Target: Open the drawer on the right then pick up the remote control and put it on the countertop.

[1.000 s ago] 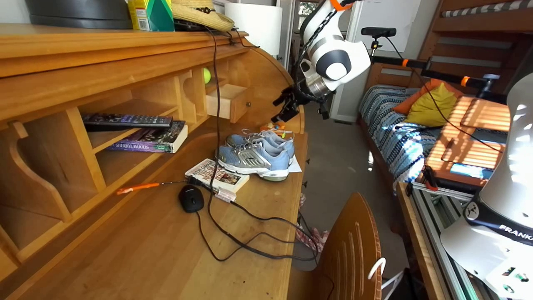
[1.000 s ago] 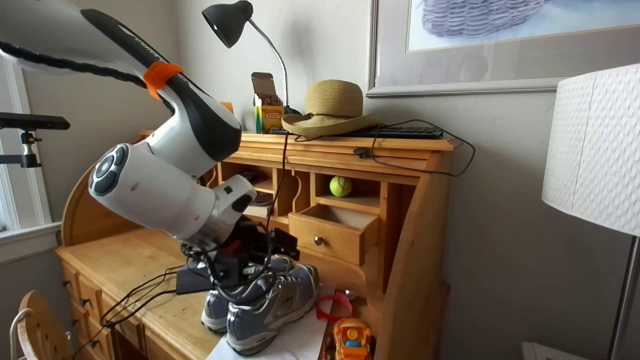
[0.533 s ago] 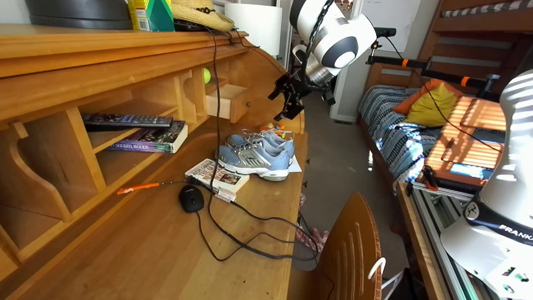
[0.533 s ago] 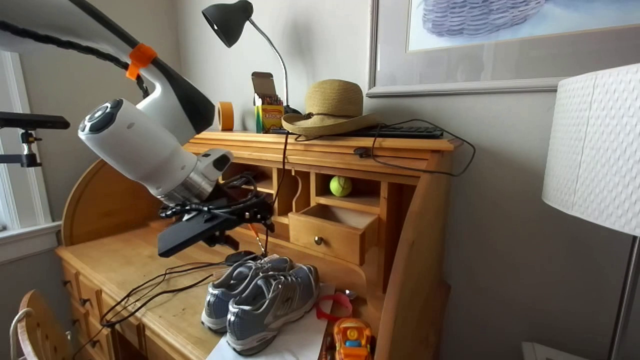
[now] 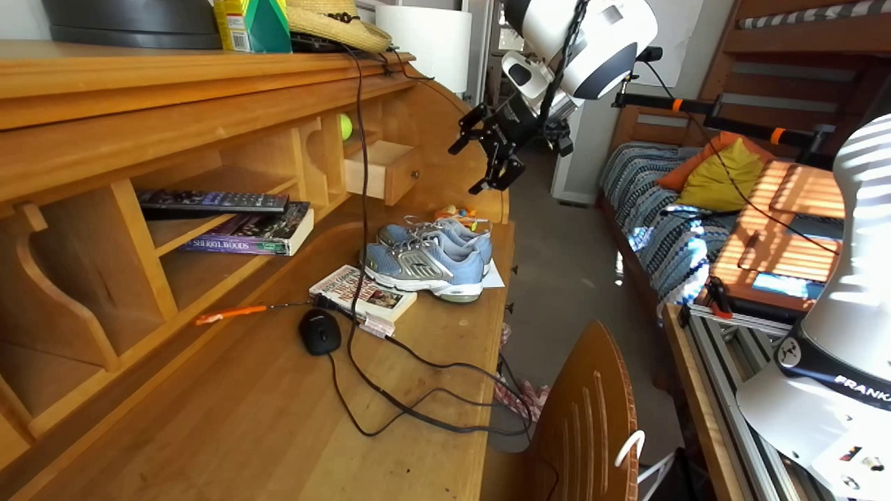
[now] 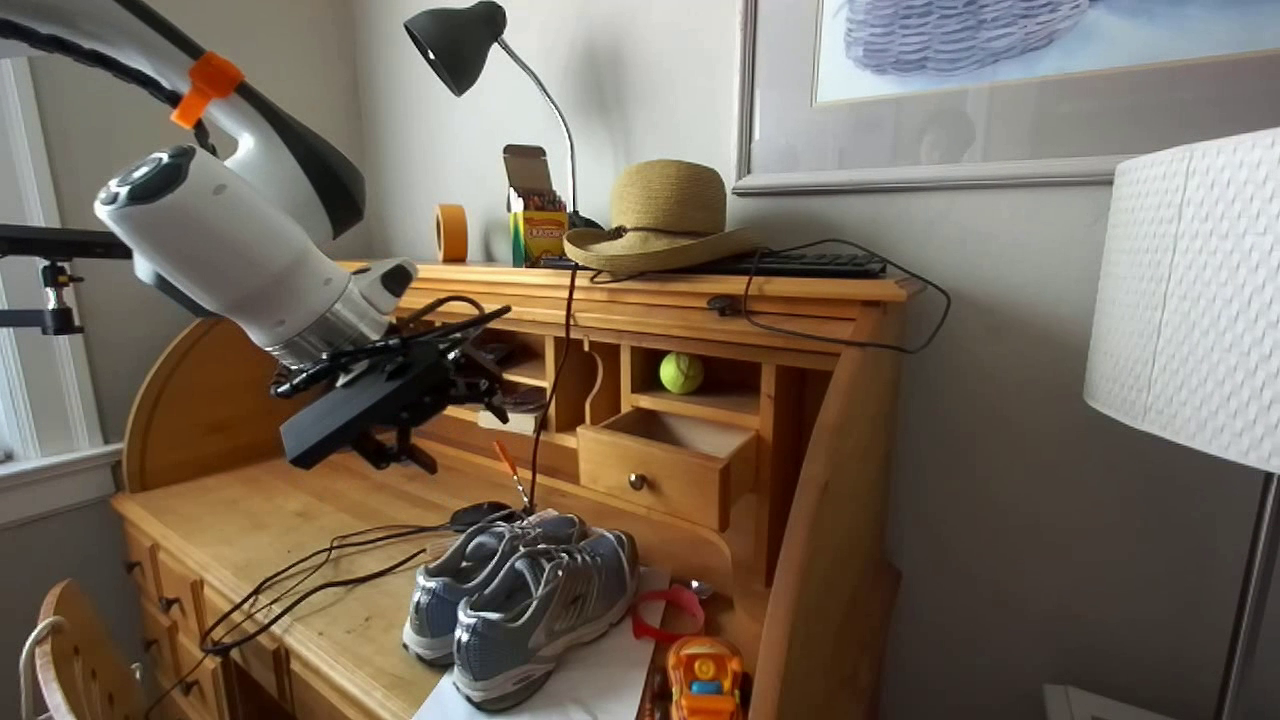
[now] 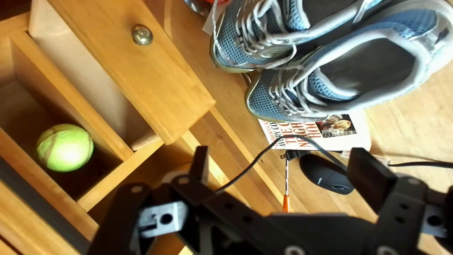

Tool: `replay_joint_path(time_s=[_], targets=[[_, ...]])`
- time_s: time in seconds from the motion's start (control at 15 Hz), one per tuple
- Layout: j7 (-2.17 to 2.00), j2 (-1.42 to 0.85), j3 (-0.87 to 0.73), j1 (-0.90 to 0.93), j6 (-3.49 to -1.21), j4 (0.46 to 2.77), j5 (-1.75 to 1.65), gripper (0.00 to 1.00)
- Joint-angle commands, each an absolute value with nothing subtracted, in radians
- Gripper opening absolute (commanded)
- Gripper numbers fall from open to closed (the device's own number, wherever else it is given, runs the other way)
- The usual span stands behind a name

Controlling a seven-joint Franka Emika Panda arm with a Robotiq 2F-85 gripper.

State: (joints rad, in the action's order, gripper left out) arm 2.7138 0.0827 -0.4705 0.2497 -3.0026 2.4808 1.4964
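The small wooden drawer (image 5: pixel 398 175) is pulled out; it also shows open in an exterior view (image 6: pixel 650 478) and in the wrist view (image 7: pixel 141 71). The remote control (image 5: pixel 216 202), long and dark with light buttons, lies on a cubby shelf above a purple-spined book. It is not seen in the wrist view. The countertop (image 5: pixel 209 424) is the broad wooden desk surface, also in an exterior view (image 6: pixel 270 510). My gripper (image 5: pixel 466 168) is open and empty, above the shoes and apart from the drawer. Its fingers stand wide apart in the wrist view (image 7: pixel 277 156).
Grey-blue shoes (image 5: pixel 431 264), a paperback (image 5: pixel 365 292), a black mouse (image 5: pixel 320 332) and an orange screwdriver (image 5: pixel 233 313) lie on the desk. A black cable (image 5: pixel 363 174) hangs in front of the cubbies. A tennis ball (image 6: pixel 681 372) sits above the drawer.
My gripper has risen and turned, moving away from the drawer and shoes, leftward in the view facing the drawer. The drawer and remote control have not moved.
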Motion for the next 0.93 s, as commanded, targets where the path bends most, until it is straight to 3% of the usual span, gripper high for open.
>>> replay_joint_path(time_s=[0.0,0.47,0.87], targets=[[2.714,0.086,-0.470,0.250,-3.003,2.484,1.495,1.00],[2.753,0.230,-0.420,0.281,-2.989,2.454,1.328,1.00],[2.752,0.343,-0.401,0.338,-2.835,2.466,1.204,1.00]])
